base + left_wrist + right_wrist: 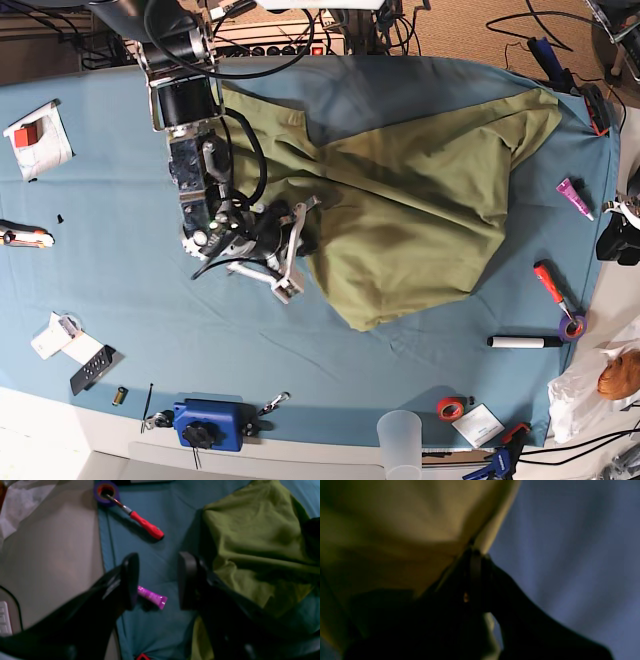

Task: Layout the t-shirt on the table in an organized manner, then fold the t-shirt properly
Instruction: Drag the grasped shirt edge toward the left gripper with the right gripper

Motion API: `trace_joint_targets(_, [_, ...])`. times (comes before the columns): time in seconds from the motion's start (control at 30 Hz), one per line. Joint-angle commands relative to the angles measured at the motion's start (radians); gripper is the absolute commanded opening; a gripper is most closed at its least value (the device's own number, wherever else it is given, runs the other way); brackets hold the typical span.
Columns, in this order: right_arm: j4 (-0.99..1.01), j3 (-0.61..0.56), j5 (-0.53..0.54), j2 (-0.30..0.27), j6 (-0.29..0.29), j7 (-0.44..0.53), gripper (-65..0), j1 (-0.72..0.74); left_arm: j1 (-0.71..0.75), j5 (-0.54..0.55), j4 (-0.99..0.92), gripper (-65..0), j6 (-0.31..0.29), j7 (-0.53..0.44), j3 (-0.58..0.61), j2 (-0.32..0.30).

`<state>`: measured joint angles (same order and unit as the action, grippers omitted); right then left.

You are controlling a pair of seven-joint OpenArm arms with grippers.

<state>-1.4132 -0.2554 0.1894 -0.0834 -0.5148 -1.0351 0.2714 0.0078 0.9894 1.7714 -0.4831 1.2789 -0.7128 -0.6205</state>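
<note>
The teal table (pixel 120 190) bears the crumpled t-shirt (pixel 420 200), a red-handled screwdriver (pixel 551 283) and a pink tube (pixel 574 198).

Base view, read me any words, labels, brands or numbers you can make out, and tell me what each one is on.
None can be read.
White packet with a red patch, table's left side: print too small.
White card near the red tape roll: too small.
Pink tube: blurred in both views.
</note>
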Motion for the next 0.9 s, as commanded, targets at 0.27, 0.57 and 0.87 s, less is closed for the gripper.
trace_joint_targets(0.27, [-0.201, -0.032, -0.075, -0.011, 0.056, -0.061, -65.0, 0.029, -0.013, 0.018, 0.014, -38.8, 0.0, -0.023, -0.006, -0.024])
trace_joint_targets(0.57, [-0.232, -0.542, -0.167, -0.011, 0.056, -0.257, -65.0, 0.013, -0.013, 0.018, 0.014, -38.8, 0.0, -0.032, -0.006, -0.024])
trace_joint_targets(0.87, [-0.232, -0.772, -0.235, -0.011, 0.171, -0.263, -65.0, -0.003, -0.013, 0.018, 0.013, -38.8, 0.0, -0.041, -0.006, -0.025])
